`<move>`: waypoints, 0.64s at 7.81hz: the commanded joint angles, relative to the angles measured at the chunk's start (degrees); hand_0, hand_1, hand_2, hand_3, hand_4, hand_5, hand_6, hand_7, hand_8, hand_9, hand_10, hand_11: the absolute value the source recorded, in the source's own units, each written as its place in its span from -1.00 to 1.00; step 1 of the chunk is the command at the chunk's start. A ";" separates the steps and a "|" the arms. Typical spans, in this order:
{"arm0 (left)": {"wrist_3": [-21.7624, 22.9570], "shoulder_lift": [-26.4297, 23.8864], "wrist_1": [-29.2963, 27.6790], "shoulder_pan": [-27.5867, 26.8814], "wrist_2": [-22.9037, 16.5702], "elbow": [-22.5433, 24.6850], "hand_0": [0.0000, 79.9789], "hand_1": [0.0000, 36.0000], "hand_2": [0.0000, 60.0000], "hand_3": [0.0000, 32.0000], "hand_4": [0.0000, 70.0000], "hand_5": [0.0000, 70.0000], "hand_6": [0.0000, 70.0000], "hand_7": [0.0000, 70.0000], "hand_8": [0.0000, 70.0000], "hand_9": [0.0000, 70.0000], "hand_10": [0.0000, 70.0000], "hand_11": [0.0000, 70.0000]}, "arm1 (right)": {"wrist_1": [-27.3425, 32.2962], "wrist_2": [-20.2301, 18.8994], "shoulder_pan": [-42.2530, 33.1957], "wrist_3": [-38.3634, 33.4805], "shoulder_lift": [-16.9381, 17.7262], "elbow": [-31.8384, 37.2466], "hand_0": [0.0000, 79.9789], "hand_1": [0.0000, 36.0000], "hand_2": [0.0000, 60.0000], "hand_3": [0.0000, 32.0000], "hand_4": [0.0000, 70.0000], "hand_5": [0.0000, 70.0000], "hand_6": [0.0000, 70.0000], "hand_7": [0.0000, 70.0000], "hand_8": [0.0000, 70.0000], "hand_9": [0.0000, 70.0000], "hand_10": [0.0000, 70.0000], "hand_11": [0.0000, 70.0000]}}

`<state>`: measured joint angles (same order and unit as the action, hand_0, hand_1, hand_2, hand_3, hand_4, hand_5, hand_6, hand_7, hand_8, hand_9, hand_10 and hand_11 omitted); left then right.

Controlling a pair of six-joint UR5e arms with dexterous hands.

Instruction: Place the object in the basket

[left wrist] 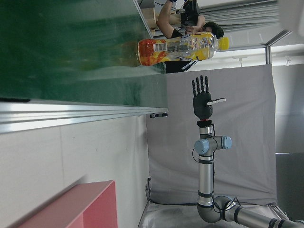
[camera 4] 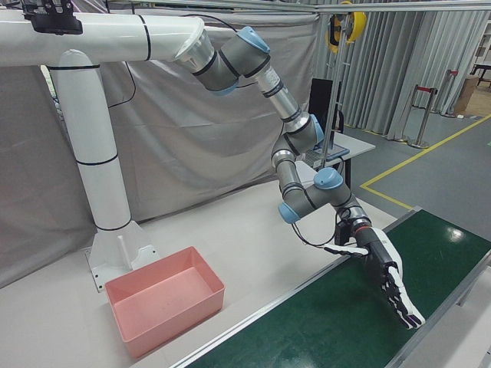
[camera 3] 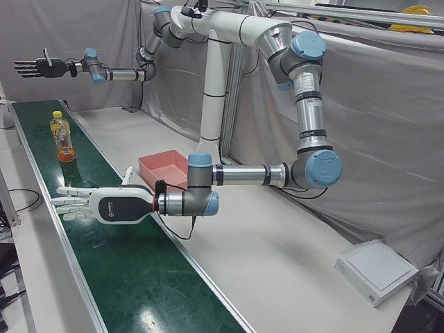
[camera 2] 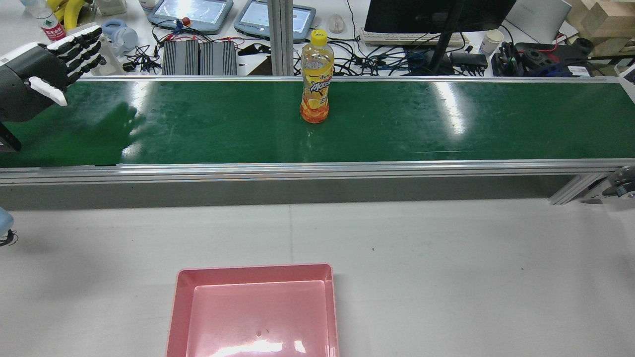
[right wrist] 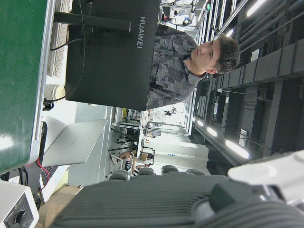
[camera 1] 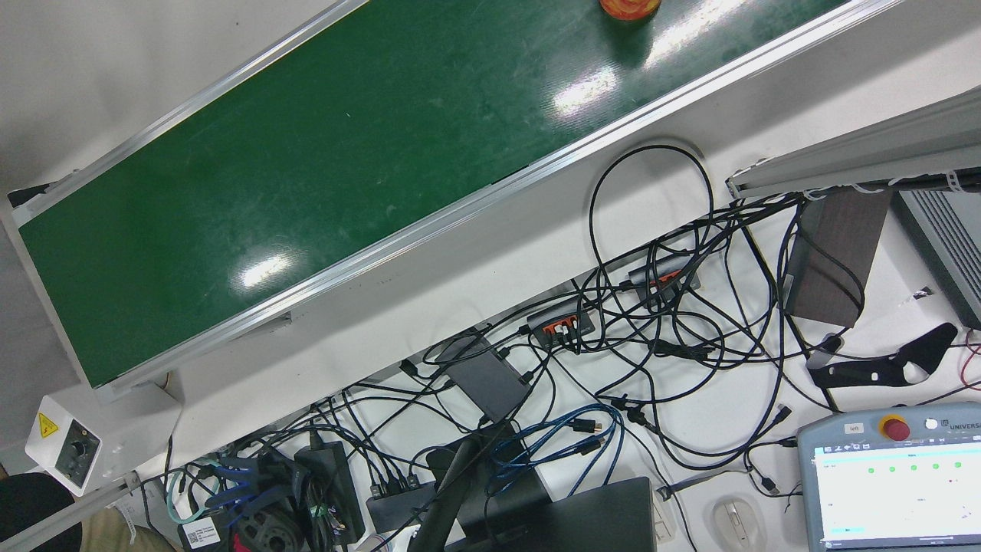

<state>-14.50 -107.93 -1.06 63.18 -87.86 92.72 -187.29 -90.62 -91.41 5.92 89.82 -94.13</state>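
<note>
Here: HUAWEI monitor; orange bottle upright; left hand, right hand splayed, empty.

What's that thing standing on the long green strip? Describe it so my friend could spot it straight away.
Find the long green conveyor belt running across the station, with a cluttered desk behind it. Near the middle of its length, towards the desk side, a plastic drink bottle stands upright. It is the only thing on the belt: yellow cap, orange and yellow label, orange liquid inside.

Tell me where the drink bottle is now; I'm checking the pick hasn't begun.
In the rear view the drink bottle stands upright mid-belt on the green conveyor, near its far rail, untouched.
</note>
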 commanded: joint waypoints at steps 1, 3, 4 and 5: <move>0.00 0.00 0.00 -0.08 0.06 0.00 0.45 -0.82 -1.00 -1.00 -0.74 -0.84 -1.00 -1.00 -1.00 -1.00 -0.97 -0.91 | 0.00 0.00 0.00 0.06 0.00 0.00 -1.00 -1.00 -1.00 -1.00 -1.00 -1.00 -1.00 -1.00 -1.00 -1.00 -1.00 -1.00; 0.00 -0.09 0.00 -0.34 -0.03 0.00 0.47 -0.80 -1.00 -1.00 -0.73 -0.85 -1.00 -1.00 -1.00 -1.00 -0.98 -0.92 | 0.00 0.00 -0.09 -0.03 0.00 0.00 -1.00 -1.00 -1.00 -1.00 -1.00 -1.00 -1.00 -1.00 -1.00 -1.00 -1.00 -1.00; 0.09 -0.26 0.00 -0.34 -0.03 0.09 0.49 -0.78 -1.00 -1.00 -0.73 -0.84 -1.00 -1.00 -1.00 -1.00 -0.97 -0.92 | 0.00 0.00 -0.09 -0.03 -0.09 -0.09 -1.00 -1.00 -1.00 -1.00 -1.00 -1.00 -1.00 -1.00 -1.00 -1.00 -1.00 -1.00; 0.09 -0.87 0.09 -0.51 -0.03 0.35 0.50 -0.77 -1.00 -1.00 -0.73 -0.84 -1.00 -1.00 -1.00 -1.00 -0.97 -0.90 | 0.00 0.00 -0.09 -0.03 0.00 -0.26 -1.00 -1.00 -1.00 -1.00 -1.00 -1.00 -1.00 -1.00 -1.00 -1.00 -1.00 -1.00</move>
<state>-14.47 -108.07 -1.06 62.89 -87.89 92.76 -187.29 -90.62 -91.46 5.91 89.80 -94.16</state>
